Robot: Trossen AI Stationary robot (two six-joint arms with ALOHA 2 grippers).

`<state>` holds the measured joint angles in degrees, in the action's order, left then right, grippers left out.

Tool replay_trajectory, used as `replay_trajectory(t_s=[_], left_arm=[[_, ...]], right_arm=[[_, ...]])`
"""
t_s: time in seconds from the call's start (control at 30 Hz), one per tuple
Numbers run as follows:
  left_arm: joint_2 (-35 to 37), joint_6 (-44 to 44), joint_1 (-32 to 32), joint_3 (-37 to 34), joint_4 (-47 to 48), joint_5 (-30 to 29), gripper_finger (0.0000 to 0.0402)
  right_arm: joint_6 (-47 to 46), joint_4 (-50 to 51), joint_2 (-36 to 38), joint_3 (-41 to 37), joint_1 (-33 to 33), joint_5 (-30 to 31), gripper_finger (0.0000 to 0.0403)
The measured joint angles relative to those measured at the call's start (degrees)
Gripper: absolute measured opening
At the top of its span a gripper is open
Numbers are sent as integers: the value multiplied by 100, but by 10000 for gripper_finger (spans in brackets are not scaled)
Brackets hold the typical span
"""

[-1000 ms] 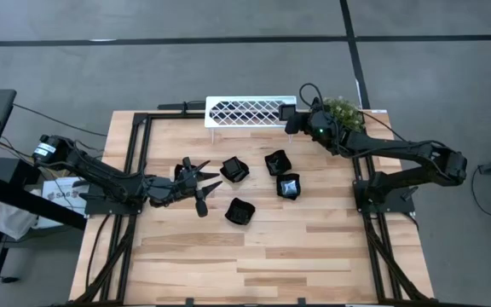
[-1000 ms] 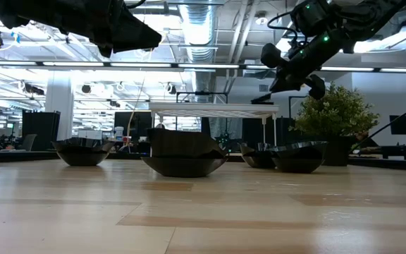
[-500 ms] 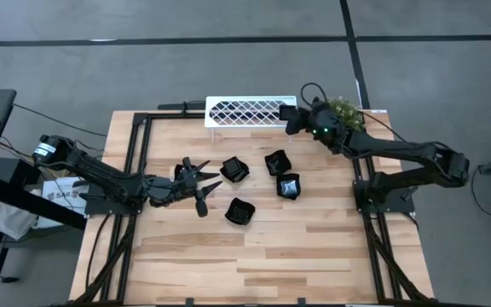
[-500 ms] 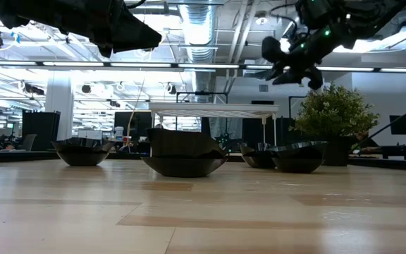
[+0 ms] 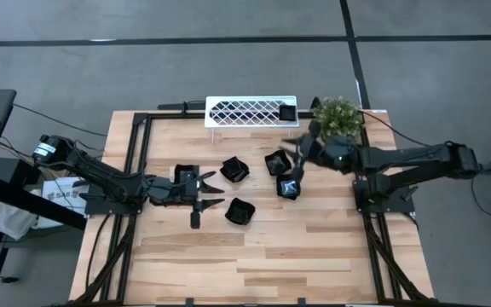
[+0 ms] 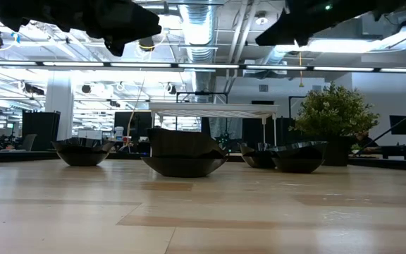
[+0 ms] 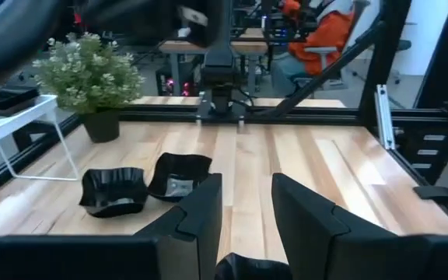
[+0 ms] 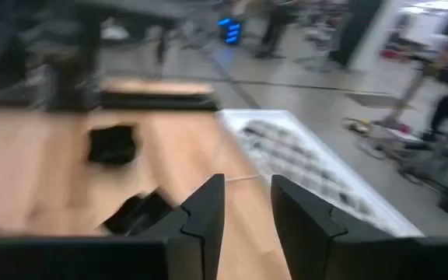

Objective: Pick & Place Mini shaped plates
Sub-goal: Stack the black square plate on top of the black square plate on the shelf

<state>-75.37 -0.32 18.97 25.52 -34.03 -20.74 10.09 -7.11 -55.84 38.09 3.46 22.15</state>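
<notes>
Blk plates (image 5: 239,211) (glossy), wht lattice rack (image 5: 250,111).

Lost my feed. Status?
Left gripper open, empty. Right gripper open, empty, above glossy black mini plates. One plate on white lattice rack. Nothing blocking.

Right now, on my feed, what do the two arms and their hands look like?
Both arms are dark, jointed and slim, mounted at opposite table edges. The left hand has two thin black fingers with flat, angular pads; black cables trail from its base. The right hand looks the same, with a small green light on its wrist.
</notes>
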Motion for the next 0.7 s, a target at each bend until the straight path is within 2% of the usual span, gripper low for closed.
replay_trajectory(t_s=[0.13,0.27,0.53,0.7], left_arm=[[0,281,-71,0,-415,21,115],[4,-19,-477,3,-633,116,115],[-185,-1005,-1818,90,63,273,115],[-901,-1367,-2057,534,534,611,115]], right_arm=[[168,427,-152,-2,-506,13,102],[251,587,-365,-2,-836,14,102],[408,486,-530,-83,-1062,15,102],[505,-81,-449,-595,-1031,17,102]])
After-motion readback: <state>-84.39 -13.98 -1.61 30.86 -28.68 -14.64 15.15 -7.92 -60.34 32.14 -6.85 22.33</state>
